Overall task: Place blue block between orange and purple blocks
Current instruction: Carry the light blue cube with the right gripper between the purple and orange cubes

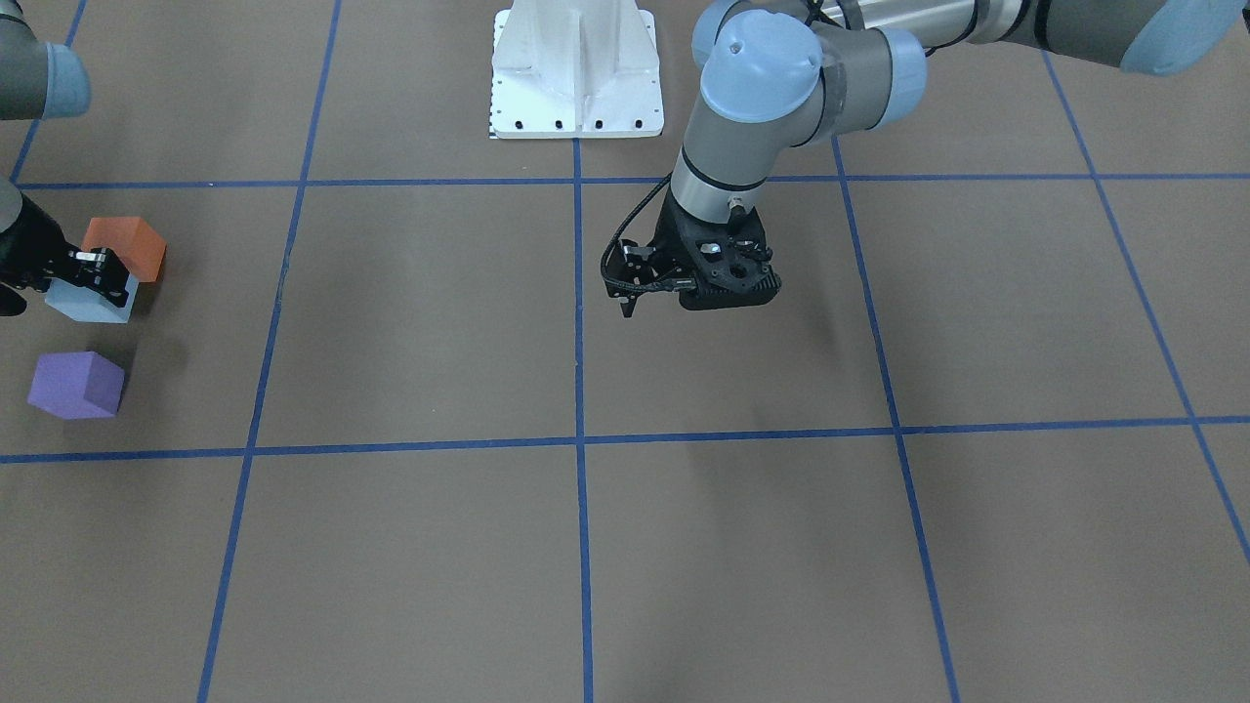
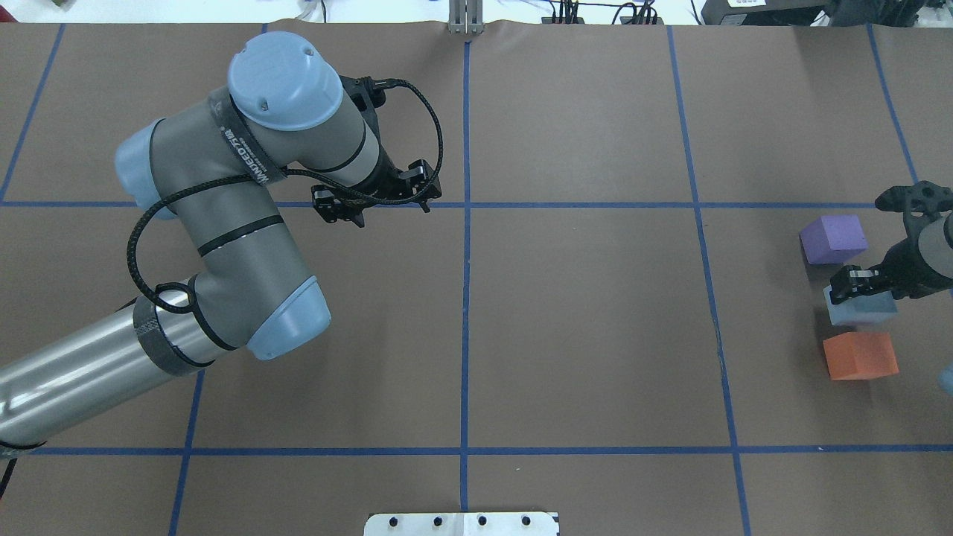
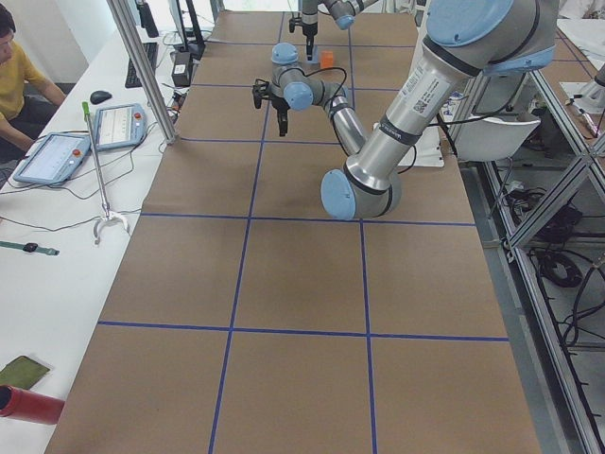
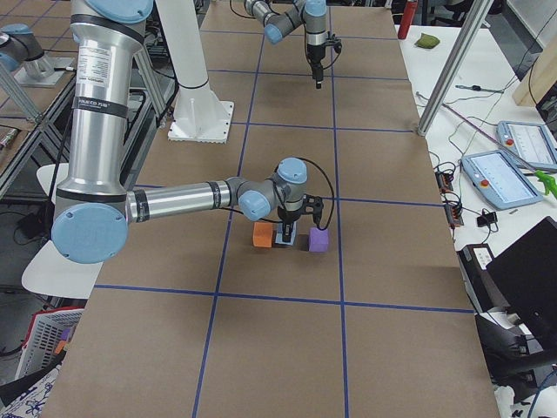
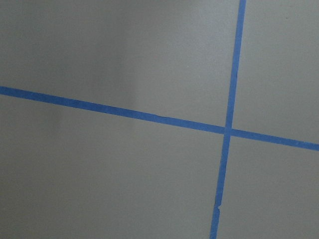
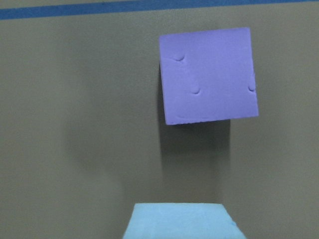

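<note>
At far right, your right gripper [image 2: 856, 283] sits on blue block [image 2: 864, 313] between orange block [image 2: 860, 356] and purple block [image 2: 834, 238]; clamp indeterminate, withdrawal outstanding.

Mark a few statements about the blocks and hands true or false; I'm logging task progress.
1. The blue block lies between the orange block and the purple block. True.
2. The left hand is over the blocks. False: it hangs over bare table; the right hand is at the blue block.
3. The purple block is stacked on the orange block. False: both rest on the table, apart.
4. The left wrist view shows only table and blue tape. True.
</note>
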Controlling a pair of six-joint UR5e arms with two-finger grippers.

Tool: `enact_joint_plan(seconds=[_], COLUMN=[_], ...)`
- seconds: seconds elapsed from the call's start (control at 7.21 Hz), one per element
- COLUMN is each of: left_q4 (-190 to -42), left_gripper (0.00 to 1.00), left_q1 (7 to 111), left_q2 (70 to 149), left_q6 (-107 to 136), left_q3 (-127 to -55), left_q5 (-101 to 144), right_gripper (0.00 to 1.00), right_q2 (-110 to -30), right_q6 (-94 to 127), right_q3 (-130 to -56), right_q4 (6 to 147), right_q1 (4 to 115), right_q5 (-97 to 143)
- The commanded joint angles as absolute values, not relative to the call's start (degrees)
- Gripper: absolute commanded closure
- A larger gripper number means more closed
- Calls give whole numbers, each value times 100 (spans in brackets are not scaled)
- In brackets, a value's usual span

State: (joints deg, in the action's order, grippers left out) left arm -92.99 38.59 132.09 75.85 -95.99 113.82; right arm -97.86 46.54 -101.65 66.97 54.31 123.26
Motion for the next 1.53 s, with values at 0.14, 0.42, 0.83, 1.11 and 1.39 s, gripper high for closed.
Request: enact_joint_plan(seconds=[0.14,0.42,0.83,1.11,1.39], left_q4=[-9299,-9299,-9299,-9299,-9299], left_gripper=[0,0,0,0,0], left_q1=[3858,3850,3850,3850,3850], left_q2=[13210,13210,13219,13219,13219], left_q6=[7585,7637,7664,7673,7673], left_q3=[-9598,-9589,-9589,-9598,-9606], left_q5=[11382,11382,11382,11382,11382], right_gripper=[100,100,93,93,90], right_q2=[-9572,-9571,-9475,-9440,-9396], right_q6=[4579,4588,4588,4605,4623], right_q3=[-9836,-9783,-9721,-9721,-9660], right_q4=[6697,6697,6697,6697,6697], right_q1=[5432,5432,5432,5423,5423], right_q5=[12322,12331,12331,12340,12340])
